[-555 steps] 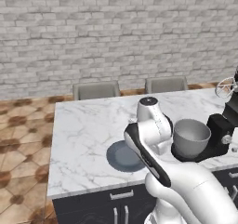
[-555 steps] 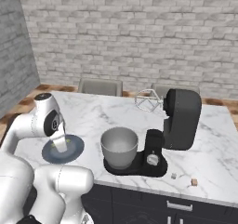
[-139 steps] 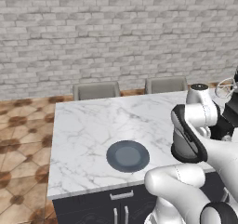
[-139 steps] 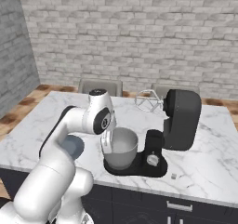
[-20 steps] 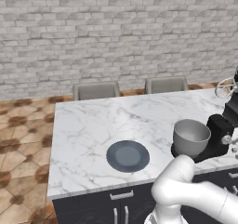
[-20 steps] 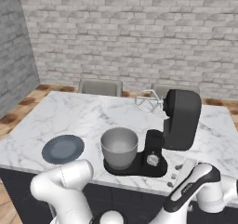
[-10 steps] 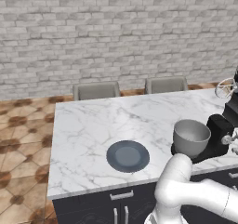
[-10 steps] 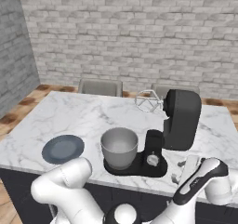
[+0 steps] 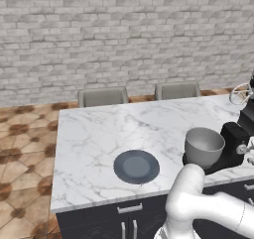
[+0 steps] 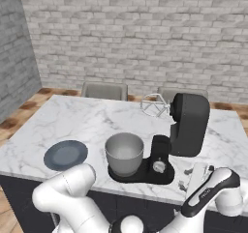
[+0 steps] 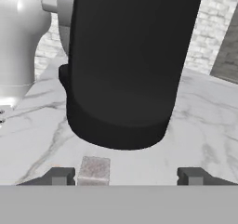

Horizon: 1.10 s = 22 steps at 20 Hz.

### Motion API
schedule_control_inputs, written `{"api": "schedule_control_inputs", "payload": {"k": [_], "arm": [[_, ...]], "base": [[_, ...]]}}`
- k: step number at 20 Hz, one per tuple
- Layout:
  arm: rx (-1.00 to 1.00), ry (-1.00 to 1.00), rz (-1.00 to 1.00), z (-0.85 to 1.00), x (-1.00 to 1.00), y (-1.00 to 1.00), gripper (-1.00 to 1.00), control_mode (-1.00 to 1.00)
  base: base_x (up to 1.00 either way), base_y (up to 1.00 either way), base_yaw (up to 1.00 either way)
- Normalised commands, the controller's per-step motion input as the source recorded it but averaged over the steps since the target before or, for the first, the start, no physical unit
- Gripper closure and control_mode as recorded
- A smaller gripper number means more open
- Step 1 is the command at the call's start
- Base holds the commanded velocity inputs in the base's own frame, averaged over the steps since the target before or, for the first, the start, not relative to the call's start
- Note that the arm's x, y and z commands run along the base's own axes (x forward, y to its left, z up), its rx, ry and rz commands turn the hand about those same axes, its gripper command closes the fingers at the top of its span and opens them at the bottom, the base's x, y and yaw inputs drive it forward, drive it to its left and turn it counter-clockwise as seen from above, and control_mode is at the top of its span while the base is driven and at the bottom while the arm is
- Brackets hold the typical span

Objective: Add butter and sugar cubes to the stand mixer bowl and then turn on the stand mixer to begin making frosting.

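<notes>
the hand [image 11: 125, 175] hangs low over the marble desk [image 11: 204, 125], fingers spread wide, a sugar cube [image 11: 94, 168] lying between them, close beside one fingertip. straight ahead, the black stand mixer [image 11: 125, 60] looms; its grey bowl [image 10: 124, 153] sits beyond.

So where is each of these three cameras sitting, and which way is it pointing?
Left base view: behind the arm's left, looking down over the counter at the plate and stand mixer bowl; the white arm rises lower right.
Right base view: behind its right, facing the stand mixer; the arm crosses the bottom.
Hand view: on the hand, low over the marble, facing the mixer's base and a sugar cube between the tool's tips.
All share the mixer.
</notes>
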Motion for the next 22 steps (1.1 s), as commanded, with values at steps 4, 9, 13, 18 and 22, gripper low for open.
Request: {"api": "schedule_control_inputs", "payload": {"k": [4,9,13,18,22], "arm": [[0.0,-0.08,-0.02,-0.53,-0.49,0.0,-1.0,-1.0],[0.0,-0.02,-0.04,-0.5,-0.3,0.0,-1.0,-1.0],[0.0,0.1,-0.05,-0.58,-0.02,0.0,-1.0,-1.0],[0.0,0.14,-0.03,-0.64,0.0,0.0,-1.0,-1.0],[0.0,0.08,0.0,-0.65,-0.03,0.01,-1.0,-1.0]], "base": [[0.0,0.0,0.0],[0.0,0.0,0.0],[0.0,0.0,0.0],[0.0,0.0,0.0],[0.0,0.0,0.0]]}}
